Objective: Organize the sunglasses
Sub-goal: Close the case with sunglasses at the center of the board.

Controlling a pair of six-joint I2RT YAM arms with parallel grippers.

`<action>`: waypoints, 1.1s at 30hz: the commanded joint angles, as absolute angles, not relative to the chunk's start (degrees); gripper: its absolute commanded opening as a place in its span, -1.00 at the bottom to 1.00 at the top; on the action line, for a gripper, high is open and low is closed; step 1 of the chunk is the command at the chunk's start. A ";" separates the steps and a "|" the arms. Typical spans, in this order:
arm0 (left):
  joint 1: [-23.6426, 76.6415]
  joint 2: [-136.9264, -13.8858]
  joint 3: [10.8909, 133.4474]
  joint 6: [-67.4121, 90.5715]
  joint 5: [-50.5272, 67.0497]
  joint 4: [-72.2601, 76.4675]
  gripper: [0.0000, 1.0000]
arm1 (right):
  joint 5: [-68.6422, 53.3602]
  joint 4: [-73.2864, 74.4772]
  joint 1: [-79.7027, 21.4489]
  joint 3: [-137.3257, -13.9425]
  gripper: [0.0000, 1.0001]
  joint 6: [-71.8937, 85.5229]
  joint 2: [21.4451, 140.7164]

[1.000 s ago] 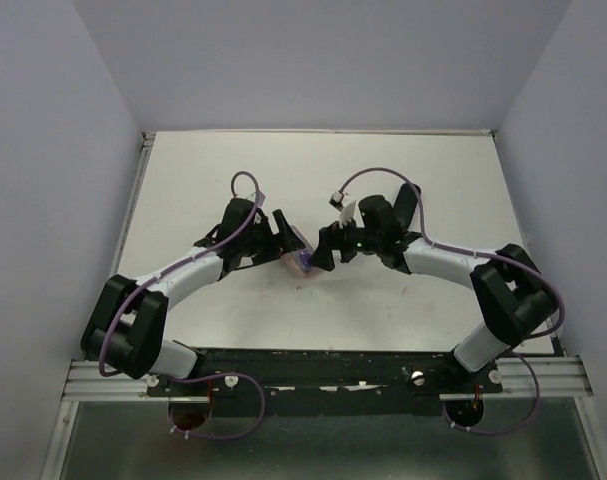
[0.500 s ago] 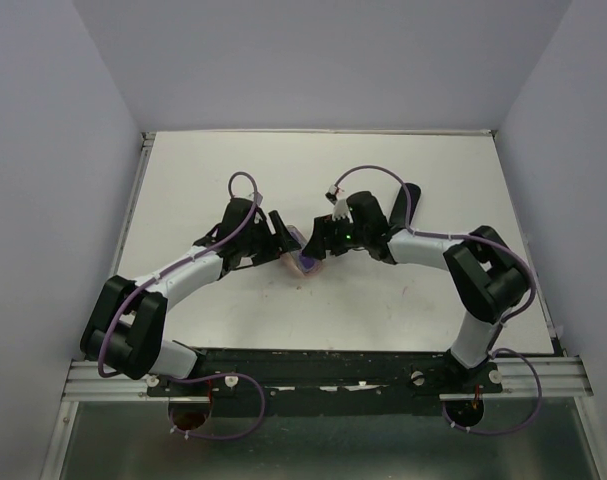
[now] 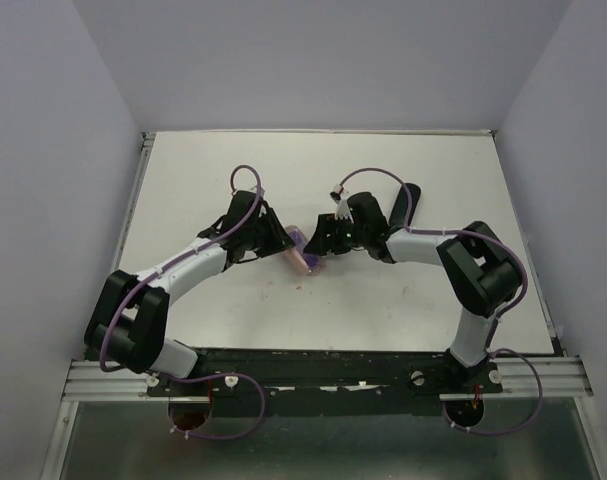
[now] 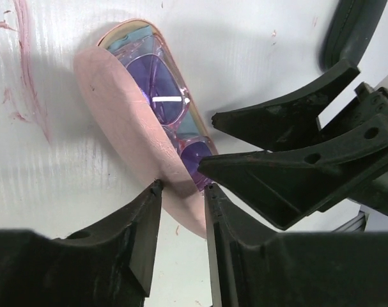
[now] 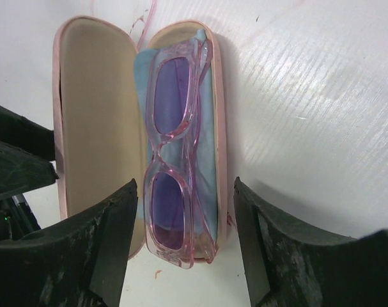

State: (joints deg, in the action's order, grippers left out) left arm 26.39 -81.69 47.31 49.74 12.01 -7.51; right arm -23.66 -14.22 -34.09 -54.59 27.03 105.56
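Pale pink-purple translucent plastic sunglasses (image 5: 174, 153) lie on a light blue cloth (image 5: 205, 121) inside the oblong pink case (image 5: 91, 115), which stands open. Your left gripper (image 4: 181, 192) pinches its lid. Your right gripper (image 5: 184, 192) straddles it, fingers wide.

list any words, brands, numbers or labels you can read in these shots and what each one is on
There is no readable text in any view.
pink case: plain lining and shell, no brand or label showing.
pink-purple sunglasses: no print on the visible frame.
black case: only one end shows, with no marking.
red marks on the table: smears, not letters.
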 commanded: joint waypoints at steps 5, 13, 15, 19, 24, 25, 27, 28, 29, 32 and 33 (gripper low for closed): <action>27.33 -85.25 49.92 49.83 10.28 -9.76 -0.26 | -25.40 -17.67 -33.49 -54.49 0.26 29.53 107.84; 27.86 -87.80 51.94 49.75 9.67 -10.46 -0.41 | -26.98 -19.15 -33.40 -54.05 0.01 31.29 109.51; 28.30 -88.85 52.73 49.83 9.32 -11.33 -0.42 | -27.42 -19.86 -33.31 -53.79 0.00 31.90 109.77; 29.26 -90.79 54.66 49.40 8.71 -12.39 -0.48 | -28.03 -20.04 -33.22 -54.05 -0.06 32.34 110.48; 30.50 -93.42 57.12 48.96 6.77 -15.38 -0.54 | -28.30 -20.22 -32.87 -53.79 -0.10 32.69 110.57; 30.67 -94.12 57.48 48.96 6.59 -15.73 -0.55 | -28.47 -20.30 -32.96 -53.62 -0.11 32.78 110.31; 31.20 -95.53 58.62 48.87 6.24 -16.61 -0.56 | -28.91 -21.00 -32.70 -53.18 -0.12 33.48 109.95; 31.38 -96.23 59.06 48.78 6.24 -17.05 -0.56 | -29.35 -21.53 -32.61 -53.00 -0.12 33.92 109.69; 31.55 -97.11 59.58 48.69 6.41 -17.31 -0.60 | -29.79 -21.97 -32.43 -52.65 -0.12 34.45 109.51; 31.90 -98.79 60.91 48.43 6.15 -18.89 -0.61 | -29.97 -22.50 -31.21 -52.12 -0.07 36.99 108.73; 31.99 -99.05 61.26 48.51 5.54 -19.24 -0.61 | -30.14 -23.37 -30.33 -51.51 -0.03 38.22 108.11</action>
